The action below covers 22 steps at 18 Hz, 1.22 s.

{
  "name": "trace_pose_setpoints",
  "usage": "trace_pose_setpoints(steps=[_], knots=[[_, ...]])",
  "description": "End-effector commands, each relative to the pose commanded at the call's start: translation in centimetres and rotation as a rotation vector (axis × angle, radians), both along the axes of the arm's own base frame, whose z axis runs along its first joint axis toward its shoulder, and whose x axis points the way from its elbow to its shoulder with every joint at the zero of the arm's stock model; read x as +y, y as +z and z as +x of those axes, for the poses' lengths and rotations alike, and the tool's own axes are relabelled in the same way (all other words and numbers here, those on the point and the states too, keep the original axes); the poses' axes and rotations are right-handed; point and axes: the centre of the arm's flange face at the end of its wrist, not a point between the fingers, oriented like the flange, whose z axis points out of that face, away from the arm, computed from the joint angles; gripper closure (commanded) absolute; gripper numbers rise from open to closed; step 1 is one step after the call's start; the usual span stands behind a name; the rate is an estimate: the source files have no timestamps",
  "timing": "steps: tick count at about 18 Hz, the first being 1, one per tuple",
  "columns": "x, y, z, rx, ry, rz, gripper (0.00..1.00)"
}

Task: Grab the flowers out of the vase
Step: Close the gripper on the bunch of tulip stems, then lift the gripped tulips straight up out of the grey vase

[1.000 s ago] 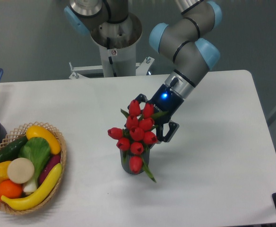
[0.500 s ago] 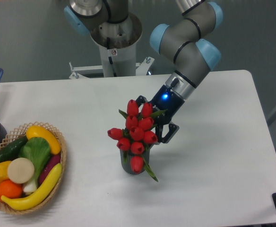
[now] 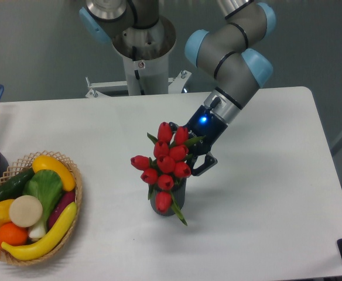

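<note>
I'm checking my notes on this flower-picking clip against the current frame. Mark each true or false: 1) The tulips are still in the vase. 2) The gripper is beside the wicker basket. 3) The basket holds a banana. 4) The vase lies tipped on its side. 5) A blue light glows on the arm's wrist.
1) True: the red tulips stand with their stems in the dark vase.
2) False: the gripper is right behind the tulips, far from the wicker basket at the table's left edge.
3) True: a banana lies along the basket's front.
4) False: the vase stands upright.
5) True: a blue light glows there.
</note>
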Motion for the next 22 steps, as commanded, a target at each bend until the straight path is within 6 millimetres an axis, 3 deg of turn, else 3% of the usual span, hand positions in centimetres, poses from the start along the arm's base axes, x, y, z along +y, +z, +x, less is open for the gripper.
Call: trace_pose_setpoints(steps=[7,14,22], knots=[[0.0,2.2,-1.1,-0.028,0.052,-0.003,0.49],[-0.3,4.7,-0.9,-0.06,0.087,0.022,0.49],[-0.6,8.7,-1.8,-0.121,0.152,0.052,0.49]])
